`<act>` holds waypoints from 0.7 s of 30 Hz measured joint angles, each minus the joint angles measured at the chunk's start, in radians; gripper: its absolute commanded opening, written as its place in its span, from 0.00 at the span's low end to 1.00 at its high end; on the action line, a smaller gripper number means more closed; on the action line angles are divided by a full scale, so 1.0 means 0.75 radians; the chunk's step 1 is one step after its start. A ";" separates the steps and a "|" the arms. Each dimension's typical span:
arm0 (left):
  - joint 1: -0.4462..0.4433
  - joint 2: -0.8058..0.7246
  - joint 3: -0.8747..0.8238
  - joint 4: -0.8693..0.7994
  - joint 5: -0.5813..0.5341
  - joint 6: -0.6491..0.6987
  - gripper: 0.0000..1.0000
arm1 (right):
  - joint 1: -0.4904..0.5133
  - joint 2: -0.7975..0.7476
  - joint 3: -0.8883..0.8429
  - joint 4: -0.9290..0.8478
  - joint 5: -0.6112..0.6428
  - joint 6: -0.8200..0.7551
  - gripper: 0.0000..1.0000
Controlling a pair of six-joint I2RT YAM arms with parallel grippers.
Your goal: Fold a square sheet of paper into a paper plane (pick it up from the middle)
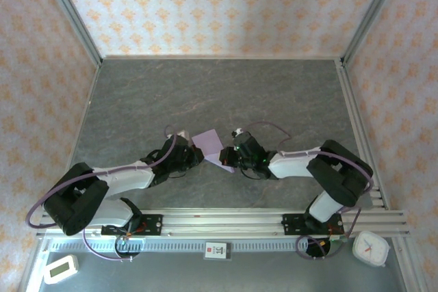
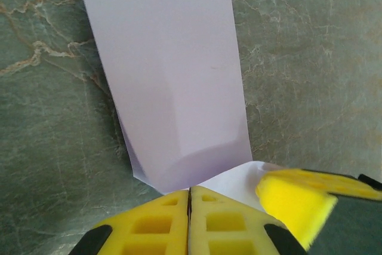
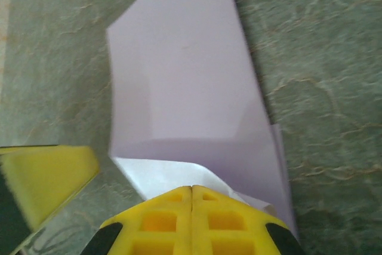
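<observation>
At table centre, top cam: square sheet (image 1: 208, 141) lay part-folded on grey table (image 1: 205, 87), betw. left gripper (image 1: 194, 156) & right gripper (image 1: 230, 158); both tips sat at its near edge.
Left wrist cam: left gripper (image 2: 190, 198) jaws were pressed together w/ sheet's near edge running into the tips, so it looked pinched; lilac flap stood off the table, shadow beneath.
Right wrist cam: right gripper (image 3: 191, 194) jaws were fully together over the white fold; pinching vs. just pressing, couldn't tell.
Handling: v. light, thin, floppy; would crease easily, prob. slide on the smooth top, and tear if the arms pulled apart.
Grip spot: an edge or mid-fold looked best, one claw pinning, the other lifting.
</observation>
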 measured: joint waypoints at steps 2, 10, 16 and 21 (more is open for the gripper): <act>0.000 0.015 -0.001 0.005 0.006 -0.002 0.21 | -0.013 0.026 0.000 0.001 -0.004 -0.009 0.00; 0.000 0.072 -0.001 0.020 0.014 -0.005 0.36 | -0.020 0.091 -0.001 0.050 -0.025 -0.018 0.00; 0.000 0.097 0.013 0.020 0.014 -0.005 0.37 | -0.020 0.095 -0.011 0.078 -0.033 -0.018 0.00; 0.000 0.132 0.028 0.030 0.015 -0.005 0.34 | -0.020 0.096 -0.017 0.093 -0.038 -0.018 0.00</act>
